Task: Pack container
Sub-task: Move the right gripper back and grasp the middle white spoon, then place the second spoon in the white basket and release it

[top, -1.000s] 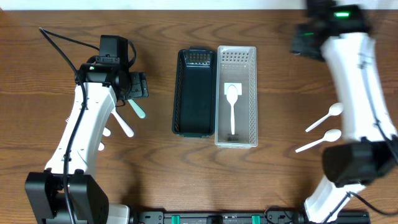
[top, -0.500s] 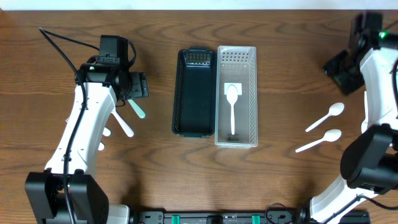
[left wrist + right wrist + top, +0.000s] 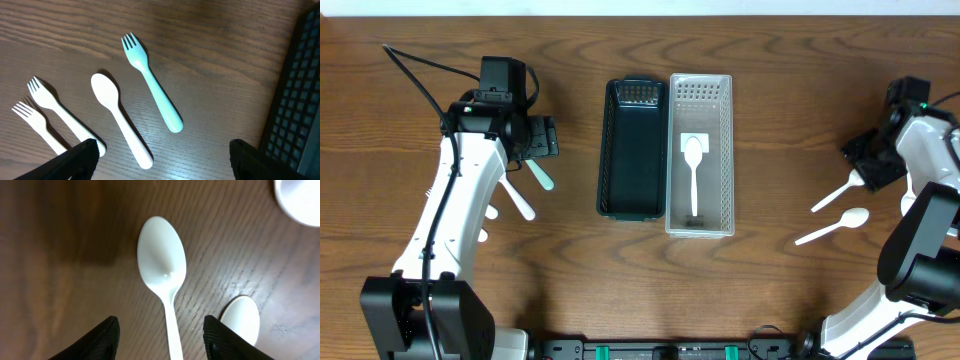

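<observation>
A clear container [image 3: 700, 225] at the table's middle holds one white spoon [image 3: 693, 170]; a dark green container [image 3: 632, 150] stands beside it on the left. My right gripper [image 3: 876, 165] is open, its fingers either side of a white spoon [image 3: 842, 191] [image 3: 165, 270] on the table; a second white spoon [image 3: 833, 228] [image 3: 242, 322] lies beside it. My left gripper [image 3: 535, 140] is open above a teal fork [image 3: 540, 176] [image 3: 152, 95], a white spoon [image 3: 120, 120] and two white forks [image 3: 55, 112] [image 3: 35, 125].
The dark green container's mesh wall [image 3: 295, 100] shows at the right of the left wrist view. A white round object [image 3: 300, 200] sits at the top right corner of the right wrist view. Black cables [image 3: 420, 70] run at the far left.
My right arm has swung from the far back right down toward the two white spoons and now sits over the upper one. The left arm has not moved.
</observation>
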